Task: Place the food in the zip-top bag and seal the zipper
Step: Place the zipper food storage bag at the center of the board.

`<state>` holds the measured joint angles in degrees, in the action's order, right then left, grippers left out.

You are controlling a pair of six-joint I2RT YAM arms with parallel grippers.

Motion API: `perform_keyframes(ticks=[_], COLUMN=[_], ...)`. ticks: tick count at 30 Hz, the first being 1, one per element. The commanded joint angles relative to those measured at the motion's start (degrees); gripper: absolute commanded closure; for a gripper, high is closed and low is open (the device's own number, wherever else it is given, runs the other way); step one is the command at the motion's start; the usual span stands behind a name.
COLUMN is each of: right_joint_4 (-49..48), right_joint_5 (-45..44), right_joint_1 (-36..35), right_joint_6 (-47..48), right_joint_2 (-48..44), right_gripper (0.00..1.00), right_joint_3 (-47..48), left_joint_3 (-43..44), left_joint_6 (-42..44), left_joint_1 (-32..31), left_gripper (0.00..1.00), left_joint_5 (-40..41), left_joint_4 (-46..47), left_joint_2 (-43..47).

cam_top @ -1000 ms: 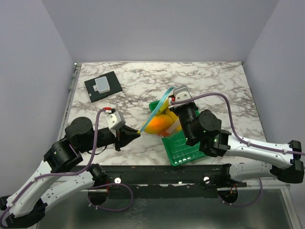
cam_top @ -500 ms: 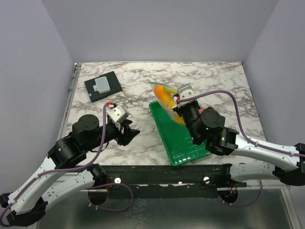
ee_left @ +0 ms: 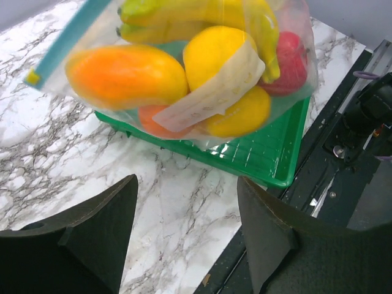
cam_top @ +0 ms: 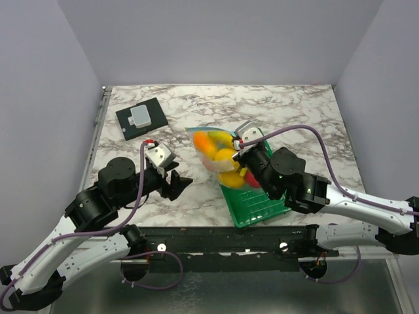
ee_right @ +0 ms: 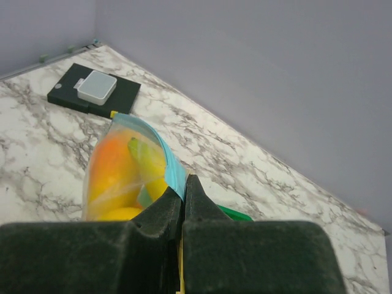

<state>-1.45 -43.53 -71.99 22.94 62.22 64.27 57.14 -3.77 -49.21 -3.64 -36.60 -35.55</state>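
Food point(ee_left: 217, 52) is sitting inside the clear zip-top bag point(cam_top: 213, 152), and the right end effector point(ee_right: 184, 184) is holding that bag up by its top edge. Its two fingers are pressing tight together on the light blue zipper point(ee_right: 174, 168), pinching the strip between them. The bag is hanging down and out to the left of those fingers, partly over the far end of the green tray point(cam_top: 256, 199) and partly over the marble bench point(cam_top: 294, 111). I cannot tell if the bottom of the bag is touching the tray. Through the plastic, yellow bananas point(ee_left: 202, 12) are showing at the top, a long orange piece point(ee_left: 125, 76) is lying on the left, a round yellow piece is sitting in the middle, and a red apple point(ee_left: 291, 55) is pressing against the right side. A white paper strip point(ee_left: 214, 92) is crossing the front of the fruit. I cannot tell if the zipper is shut all the way along. The left end effector point(cam_top: 183, 185) is hanging high above the bench, near the bag but not touching it, with its fingers point(ee_left: 92, 233) spreading wide apart and holding nothing. A black pad point(cam_top: 141, 119) with a small white box point(cam_top: 140, 116) on it is lying far back on the left of the bench, well apart from the bag.
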Motion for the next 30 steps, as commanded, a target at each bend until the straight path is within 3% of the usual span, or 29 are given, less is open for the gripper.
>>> perform_keyframes(ticks=[1,16,30], right_joint_4=[1.32,12.10,17.28], right_joint_5=[7.42,21.38,31.89], right_joint_1=[0.09,0.09,0.09], right_joint_6=[-3.43,-7.85,-10.10], right_joint_2=[-1.44,0.38,3.16], right_gripper=[0.99,0.99,0.99], right_joint_3=[1.72,7.26,9.73], left_joint_3=[1.32,3.29,3.31], left_joint_6=[-0.07,1.29,3.18], left_joint_1=[-0.11,-0.10,-0.16], left_gripper=[0.31,0.14,0.11], left_joint_5=[-0.87,-0.60,0.17], left_joint_4=[0.08,3.90,6.78], left_joint_2=[1.23,1.40,3.33])
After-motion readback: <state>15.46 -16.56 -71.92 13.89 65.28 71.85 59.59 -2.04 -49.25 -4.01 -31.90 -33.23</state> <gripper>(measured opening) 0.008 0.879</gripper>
